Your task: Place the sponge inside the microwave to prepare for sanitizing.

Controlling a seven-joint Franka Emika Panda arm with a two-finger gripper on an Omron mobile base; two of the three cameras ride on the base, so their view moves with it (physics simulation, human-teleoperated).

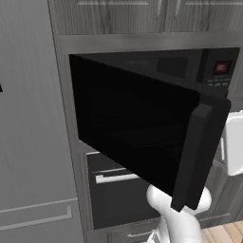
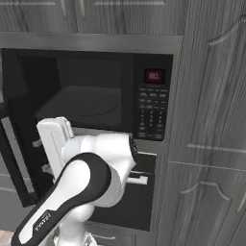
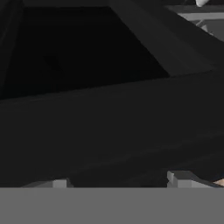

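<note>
The microwave (image 2: 151, 101) is a black built-in box with a red display, and its cavity stands open with the round turntable (image 2: 91, 103) bare. Its wide dark door (image 1: 137, 128) is swung out to the left; in the right base view the door's dark inner side and handle show at the left. My white arm (image 2: 91, 178) rises in front of the opening, below the cavity. In the hand view my gripper (image 3: 120, 181) has its two tips far apart with nothing between them, close to a dark surface. The sponge is out of view.
Below the microwave sits a black oven with a silver bar handle (image 1: 116, 178) (image 2: 137, 180). Tall grey wood cabinet doors (image 2: 211, 120) stand to the right, and a flat grey panel (image 1: 28, 118) to the left. Upper cabinets (image 1: 142, 14) hang above.
</note>
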